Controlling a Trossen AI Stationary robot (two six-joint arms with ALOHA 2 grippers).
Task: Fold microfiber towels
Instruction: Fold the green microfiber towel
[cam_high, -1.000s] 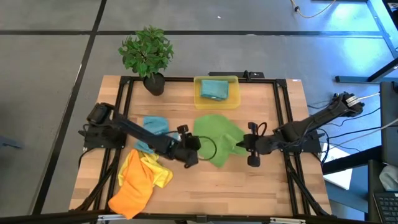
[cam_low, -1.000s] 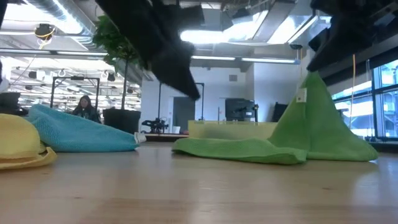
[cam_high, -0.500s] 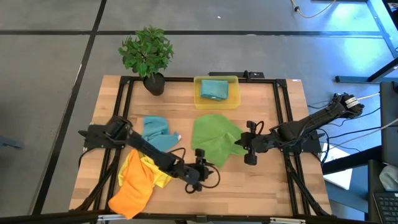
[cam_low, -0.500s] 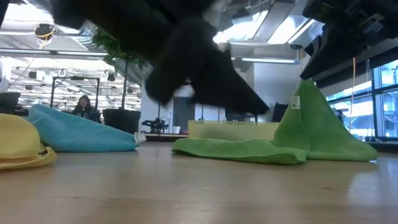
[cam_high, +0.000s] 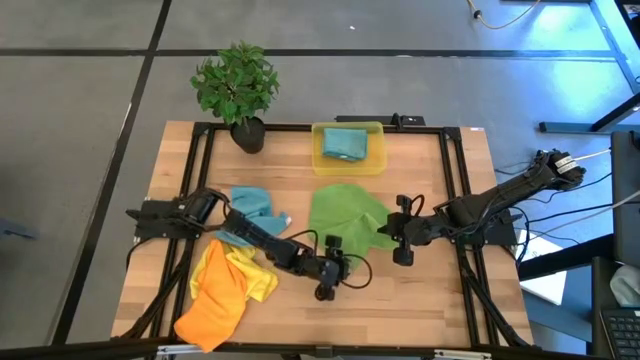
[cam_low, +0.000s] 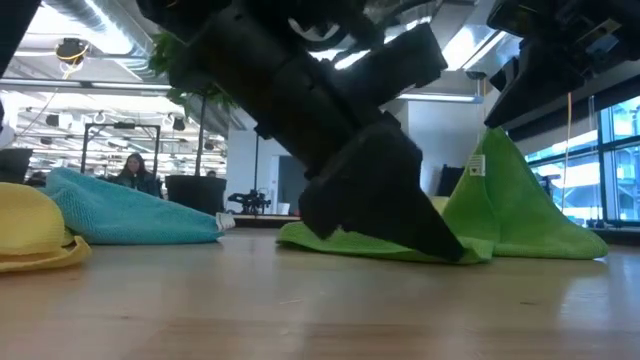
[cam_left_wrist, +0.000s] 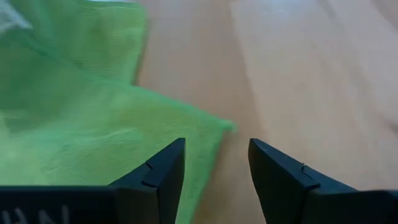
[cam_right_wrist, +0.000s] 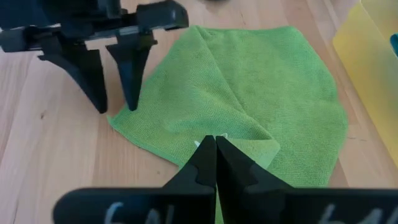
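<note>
The green towel (cam_high: 345, 215) lies mid-table, with its right corner raised into a peak (cam_low: 492, 150). My right gripper (cam_high: 386, 234) is shut on that corner. My left gripper (cam_high: 347, 270) is open and low at the towel's near corner (cam_left_wrist: 217, 126). In the right wrist view one left finger (cam_right_wrist: 132, 93) stands over the cloth's edge and the other finger stands over bare wood. A teal towel (cam_high: 250, 205) and a yellow and an orange towel (cam_high: 225, 290) lie heaped at the left. My left gripper has one fingertip (cam_low: 448, 248) down at the green towel's near edge; I cannot tell whether it touches the cloth. My right gripper pinches the towel's right corner (cam_right_wrist: 208, 138), by the white label, between its two fingers, slanting down from the table's right side. That corner is lifted and the rest of the cloth lies on the table.
A translucent yellow bin (cam_high: 322, 160) holding a teal cloth stands at the far edge, with a potted plant (cam_high: 238, 90) to its left. Bare wood lies near and to the right of the green towel. A person (cam_low: 135, 170) sits in the room beyond.
My left gripper has gone toward the table's right and near edges and down, tipping its fingers further downward, from beside the green towel's left edge to its near corner. The towel and my right gripper have kept still.
</note>
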